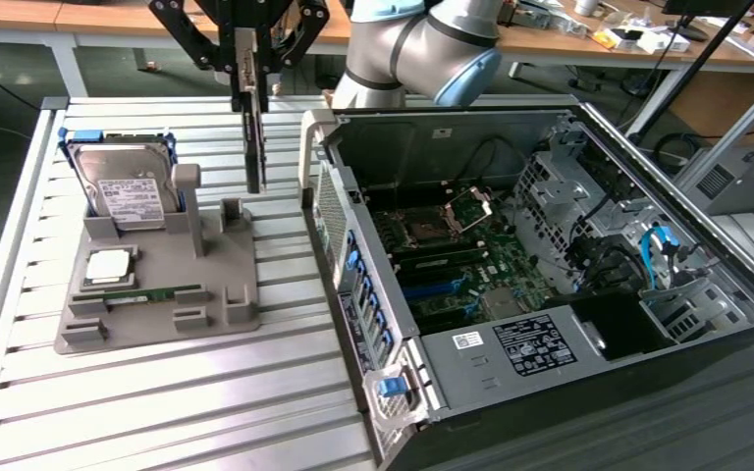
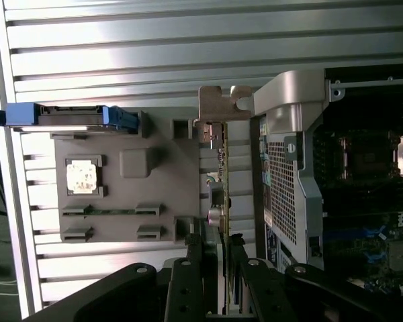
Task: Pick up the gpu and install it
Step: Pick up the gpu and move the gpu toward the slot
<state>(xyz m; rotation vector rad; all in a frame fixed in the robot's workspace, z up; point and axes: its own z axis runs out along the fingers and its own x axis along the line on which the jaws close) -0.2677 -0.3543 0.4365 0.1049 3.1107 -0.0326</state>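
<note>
In the upper left of the exterior view, over the strip between the grey parts tray [image 1: 220,285] and the open computer case [image 1: 509,128]: item, the gpu [image 1: 254,147], one, a thin flat dark circuit card hanging upright and edge-on, apparently clear of the tray's upright posts and raised off the slatted metal table [image 1: 154,412]. Holder: the gripper [image 1: 250,96], jaws drawn in to a narrow partial gap and clamped across the card's thickness at its upper end, with nothing else in its hold. In the wrist view the black fingers [image 2: 200,268] sit one on each face of the board, with the silver bracket [image 2: 221,100] at the end away from them. Handling, judged: light; stiff in its own plane but liable to flex or crack if bent across its faces; chips and contact edge fragile. The bare board margin looks the sound place to take hold, as here, not the bracket tabs or the components. The smooth faces and the long free length below the grip suggest it could pivot or slip in the jaws. Also on the tray, untouched: a hard drive [image 1: 129,191] standing at the rear, a processor chip [image 1: 109,265] and a green memory stick [image 1: 141,294]. Case interior: motherboard [image 1: 450,231] with blue slots [image 1: 436,289], well apart from the card
</note>
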